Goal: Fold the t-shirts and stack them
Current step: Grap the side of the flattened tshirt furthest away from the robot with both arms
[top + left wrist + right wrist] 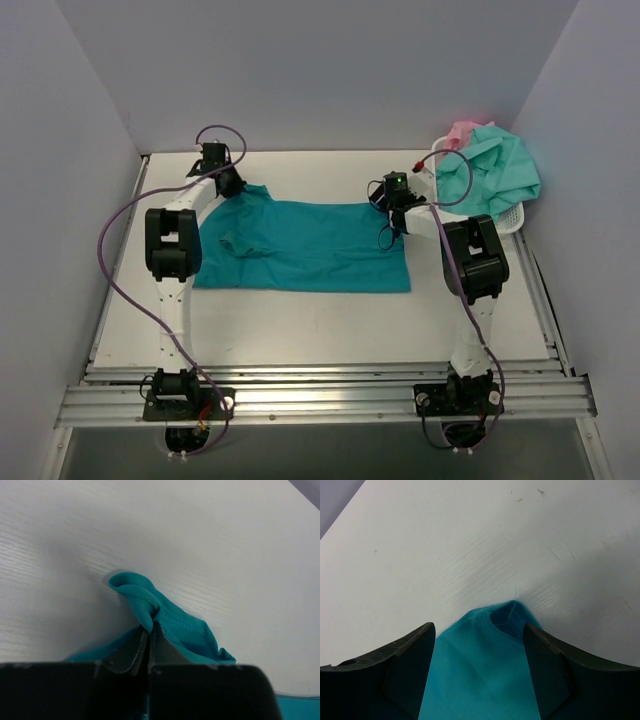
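The deep teal-blue t-shirt [310, 250] lies spread flat across the middle of the table. My left gripper [232, 184] is at its far left corner, shut on a bunched fold of the teal cloth [145, 602]; the left wrist view shows the jaws [150, 629] pressed together on it. My right gripper [386, 200] is at the far right corner. In the right wrist view it [479, 629] is open, with the shirt's corner [485, 650] lying between the fingers, not pinched. A mint-green t-shirt [498, 170] and a pink one [462, 131] sit heaped in the basket.
The white perforated basket [510, 218] stands at the back right, close behind my right arm. Grey walls close in the table on the left, back and right. A metal rail [320, 395] runs along the near edge by the arm bases.
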### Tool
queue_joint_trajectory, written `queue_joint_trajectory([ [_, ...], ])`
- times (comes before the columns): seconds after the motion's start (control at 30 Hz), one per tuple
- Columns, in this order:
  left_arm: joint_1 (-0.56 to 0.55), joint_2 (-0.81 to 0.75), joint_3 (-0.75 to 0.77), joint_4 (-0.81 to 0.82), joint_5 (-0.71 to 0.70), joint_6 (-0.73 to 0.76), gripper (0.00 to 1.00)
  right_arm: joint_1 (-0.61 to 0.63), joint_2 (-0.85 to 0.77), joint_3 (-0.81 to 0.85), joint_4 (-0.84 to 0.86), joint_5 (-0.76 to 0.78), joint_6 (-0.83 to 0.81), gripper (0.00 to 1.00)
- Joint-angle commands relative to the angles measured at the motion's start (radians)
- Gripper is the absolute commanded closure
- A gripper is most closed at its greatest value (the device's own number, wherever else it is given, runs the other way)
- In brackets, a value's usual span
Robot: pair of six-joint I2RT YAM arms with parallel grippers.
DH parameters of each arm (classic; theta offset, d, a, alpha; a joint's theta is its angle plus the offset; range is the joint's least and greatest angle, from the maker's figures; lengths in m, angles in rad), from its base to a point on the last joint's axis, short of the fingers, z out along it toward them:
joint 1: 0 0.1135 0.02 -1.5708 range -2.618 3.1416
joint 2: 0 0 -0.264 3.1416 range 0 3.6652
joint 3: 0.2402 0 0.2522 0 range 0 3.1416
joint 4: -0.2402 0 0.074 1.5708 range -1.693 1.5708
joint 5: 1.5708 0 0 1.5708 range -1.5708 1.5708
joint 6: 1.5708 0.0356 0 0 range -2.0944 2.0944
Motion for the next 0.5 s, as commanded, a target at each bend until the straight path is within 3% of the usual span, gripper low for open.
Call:
queue_joint_trajectory([
  [0.0, 0.005, -0.03, 0.012, 0.048, 0.02, -0.001, 0.98, -0.001, 0.031, 0.063, -0.011, -0.024, -0.019, 0.33],
  [0.13, 0.005, -0.03, 0.007, 0.054, 0.025, -0.001, 0.98, -0.003, 0.061, 0.091, -0.016, -0.027, -0.025, 0.34],
  [0.33, 0.005, -0.03, 0.0, 0.06, 0.025, 0.001, 0.98, -0.004, 0.105, 0.127, -0.018, -0.018, -0.041, 0.43],
  [0.47, 0.005, -0.033, -0.002, 0.06, 0.025, 0.004, 0.98, -0.012, 0.133, 0.155, -0.018, -0.03, -0.042, 0.63],
])
